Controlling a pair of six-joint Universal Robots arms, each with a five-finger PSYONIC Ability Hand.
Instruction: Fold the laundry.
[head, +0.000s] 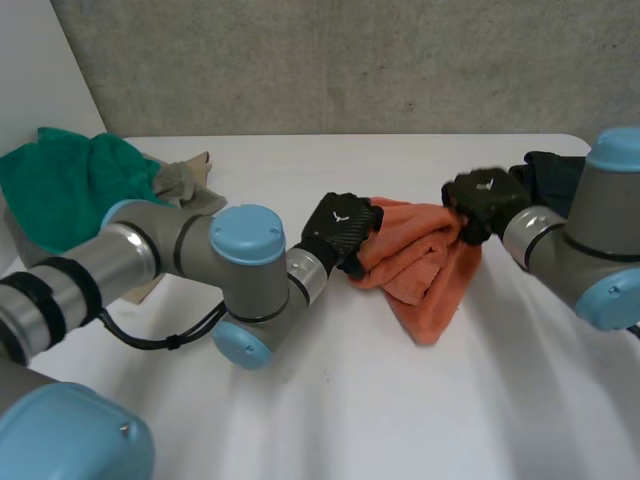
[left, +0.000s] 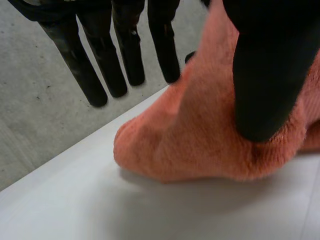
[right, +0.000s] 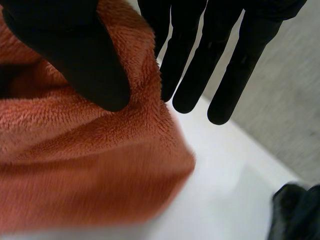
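Across the white table (head: 330, 420), a green heap (head: 60, 190) lies well left of the orange towel (head: 420, 265), which hangs bunched between both hands. A dark cloth (head: 555, 175) sits near the towel's right. The left hand (head: 338, 230) pinches the towel's left end, thumb against straight fingers; the right hand (head: 485, 200) nips its right end likewise. Such shallow grips could let the plush slip if the hands pull apart.

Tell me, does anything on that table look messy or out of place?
The orange towel is crumpled into a lump between the left hand and right hand, not spread flat. A green cloth sits heaped at a far corner of the table.
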